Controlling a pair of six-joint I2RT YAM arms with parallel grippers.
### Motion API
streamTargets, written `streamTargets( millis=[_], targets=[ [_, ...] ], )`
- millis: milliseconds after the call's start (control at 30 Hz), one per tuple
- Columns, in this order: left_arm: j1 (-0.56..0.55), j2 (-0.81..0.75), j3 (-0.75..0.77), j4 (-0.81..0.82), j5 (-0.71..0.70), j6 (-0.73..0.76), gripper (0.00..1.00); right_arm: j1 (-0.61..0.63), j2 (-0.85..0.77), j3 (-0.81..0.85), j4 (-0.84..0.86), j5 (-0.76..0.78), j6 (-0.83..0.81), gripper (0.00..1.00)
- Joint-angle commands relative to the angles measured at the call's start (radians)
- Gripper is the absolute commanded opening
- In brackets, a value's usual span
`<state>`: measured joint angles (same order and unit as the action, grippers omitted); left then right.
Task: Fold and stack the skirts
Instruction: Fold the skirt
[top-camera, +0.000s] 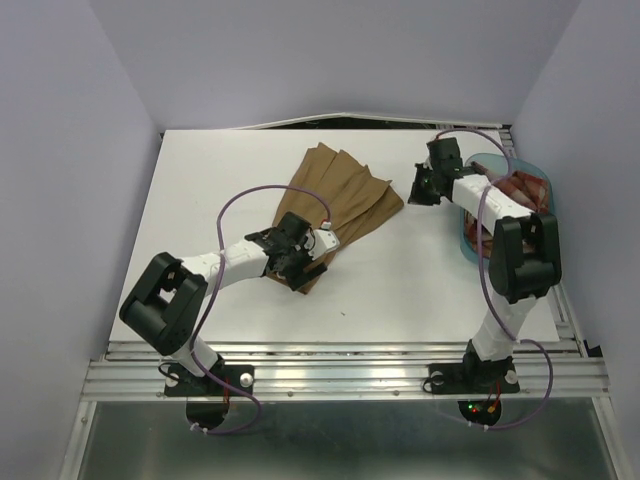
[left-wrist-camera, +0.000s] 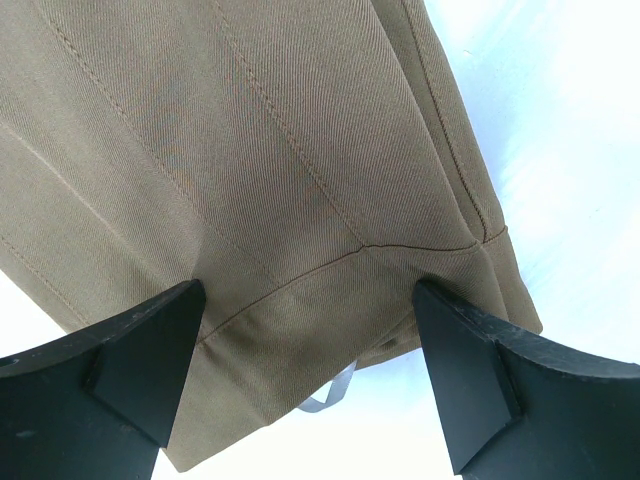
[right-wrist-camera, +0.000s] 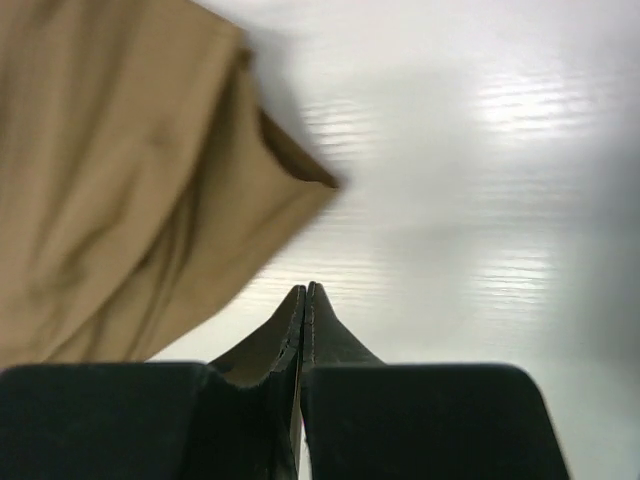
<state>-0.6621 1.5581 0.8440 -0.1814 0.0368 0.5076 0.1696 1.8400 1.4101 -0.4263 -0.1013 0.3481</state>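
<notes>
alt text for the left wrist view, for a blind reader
The open left pincer sits over the banded edge of a tan-brown skirt spread on a white table. A small pale loop pokes out beneath that edge.

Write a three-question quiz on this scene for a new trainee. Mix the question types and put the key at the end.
1. True or false: the left gripper is shut on the tan skirt.
2. Where is the plaid skirt? A. in the blue tub. B. held by the right gripper. C. stacked on the tan skirt.
3. Fill in: the right gripper, beside a corner of the tan skirt, is ____ (open or shut).

Key
1. False. Its jaws are open, one on each side of the skirt's banded end.
2. A.
3. Shut, with no cloth seen between its fingers.
</notes>
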Motion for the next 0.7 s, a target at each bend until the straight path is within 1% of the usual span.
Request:
streamTargets(
  millis=[0, 100, 133, 167, 200, 233, 267, 300, 333, 433, 567, 667],
  targets=[
    [-0.010, 0.008, -0.040, -0.017, -0.026, -0.009, 0.99, -0.012, 0.100, -0.011, 0.037, 0.033, -0.041, 0.01],
    [-0.011, 0.002, -0.052, -0.015, -0.026, -0.014, 0.99, -0.012, 0.157, 0.058, 0.053, -0.089, -0.003, 0.01],
    [-0.011, 0.002, -0.056, -0.015, -0.028, -0.015, 0.99, -0.012, 0.157, 0.070, 0.070, -0.119, 0.032, 0.01],
    [-0.011, -0.001, -0.057, -0.015, -0.026, -0.018, 0.99, -0.012, 0.153, 0.079, 0.117, -0.167, 0.052, 0.08],
    [-0.011, -0.003, -0.059, -0.015, -0.026, -0.020, 0.99, -0.012, 0.147, 0.078, 0.118, -0.181, 0.069, 0.16],
    [-0.013, -0.003, -0.059, -0.015, -0.026, -0.020, 0.99, -0.012, 0.133, 0.078, 0.173, -0.182, 0.096, 0.25],
    [-0.014, -0.004, -0.059, -0.013, -0.026, -0.023, 0.99, -0.012, 0.133, 0.079, 0.193, -0.192, 0.106, 0.40],
    [-0.013, -0.004, -0.057, -0.013, -0.026, -0.024, 0.99, -0.012, 0.136, 0.098, 0.214, -0.193, 0.114, 0.44],
    [-0.013, -0.001, -0.054, -0.013, -0.026, -0.024, 0.99, -0.012, 0.140, 0.111, 0.215, -0.187, 0.132, 0.45],
    [-0.016, 0.011, -0.043, -0.013, -0.026, -0.027, 0.99, -0.012, 0.171, 0.148, 0.222, -0.179, 0.175, 0.43],
    [-0.018, 0.014, -0.037, -0.010, -0.025, -0.030, 0.99, -0.012, 0.220, 0.173, 0.248, -0.181, 0.218, 0.43],
    [-0.018, 0.017, -0.030, -0.009, -0.025, -0.026, 0.99, -0.012, 0.277, 0.205, 0.250, -0.183, 0.261, 0.49]
  ],
)
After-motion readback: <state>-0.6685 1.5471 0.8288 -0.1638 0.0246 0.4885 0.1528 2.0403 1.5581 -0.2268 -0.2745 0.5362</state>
